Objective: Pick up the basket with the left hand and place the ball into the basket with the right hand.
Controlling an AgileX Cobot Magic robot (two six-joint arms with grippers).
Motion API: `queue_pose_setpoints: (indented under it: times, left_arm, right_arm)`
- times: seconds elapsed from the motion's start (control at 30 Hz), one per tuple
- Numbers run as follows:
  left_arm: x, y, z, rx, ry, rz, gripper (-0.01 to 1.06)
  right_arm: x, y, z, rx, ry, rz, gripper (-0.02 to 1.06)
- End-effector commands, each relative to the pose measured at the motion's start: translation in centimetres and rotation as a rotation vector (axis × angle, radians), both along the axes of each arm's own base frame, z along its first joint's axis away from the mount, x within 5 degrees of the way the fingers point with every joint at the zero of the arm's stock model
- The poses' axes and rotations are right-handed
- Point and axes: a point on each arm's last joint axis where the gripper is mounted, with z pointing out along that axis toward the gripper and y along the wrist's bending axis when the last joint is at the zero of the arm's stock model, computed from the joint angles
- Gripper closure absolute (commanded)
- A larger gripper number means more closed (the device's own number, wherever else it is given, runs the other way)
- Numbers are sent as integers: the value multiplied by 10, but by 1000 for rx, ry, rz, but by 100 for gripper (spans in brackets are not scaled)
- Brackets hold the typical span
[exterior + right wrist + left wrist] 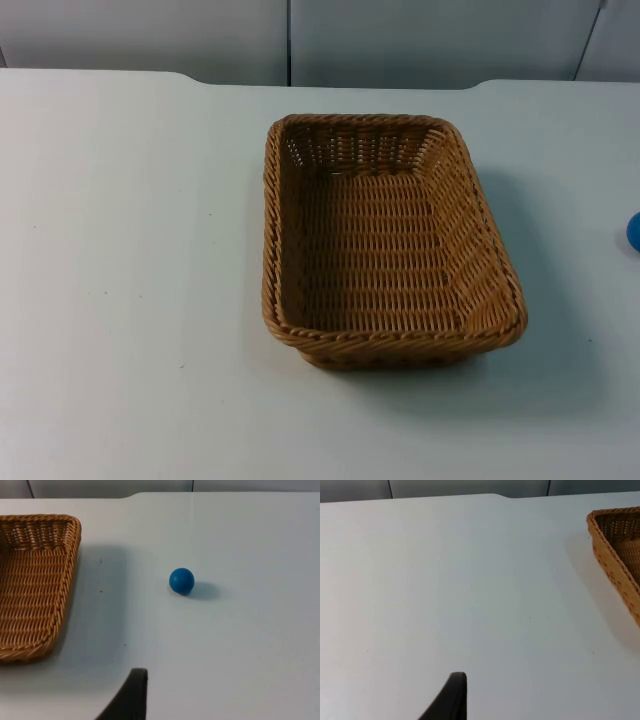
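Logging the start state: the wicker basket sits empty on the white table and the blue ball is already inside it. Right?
Not quite. The basket is empty on the table; the blue ball lies on the table beside it, apart, as the right wrist view shows.

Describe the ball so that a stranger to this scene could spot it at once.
Start at the white table and find the brown wicker basket lying near its middle. The ball sits on the bare table apart from the basket, on the robot's right-arm side. It is small, round, smooth and blue, the scene's one blue thing.
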Motion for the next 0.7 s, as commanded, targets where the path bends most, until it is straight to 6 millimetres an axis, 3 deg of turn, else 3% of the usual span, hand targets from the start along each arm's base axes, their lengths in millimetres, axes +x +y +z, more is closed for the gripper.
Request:
queue_pose_setpoints:
  times: [0.0, 0.13, 0.3, 0.47, 0.57, 0.67]
  left_arm:
    - [-1, -2, 4, -28, -35, -14, 0]
    - [3, -4, 11, -54, -53, -26, 0]
    - [13, -9, 33, -140, -97, -51, 0]
    - [33, -14, 61, -151, -141, -105, 0]
    - [56, -20, 86, -153, -163, -170, 0]
    - [73, -24, 96, -150, -155, -211, 0]
  right_arm:
    - [0, 0, -1, 0, -8, -6, 0]
    - [0, 0, -1, 0, -8, -6, 0]
    - [0, 0, -1, 0, -8, -6, 0]
    - [0, 0, -1, 0, -8, -6, 0]
    - [0, 0, -1, 0, -8, -6, 0]
    - [0, 0, -1, 0, -8, -6, 0]
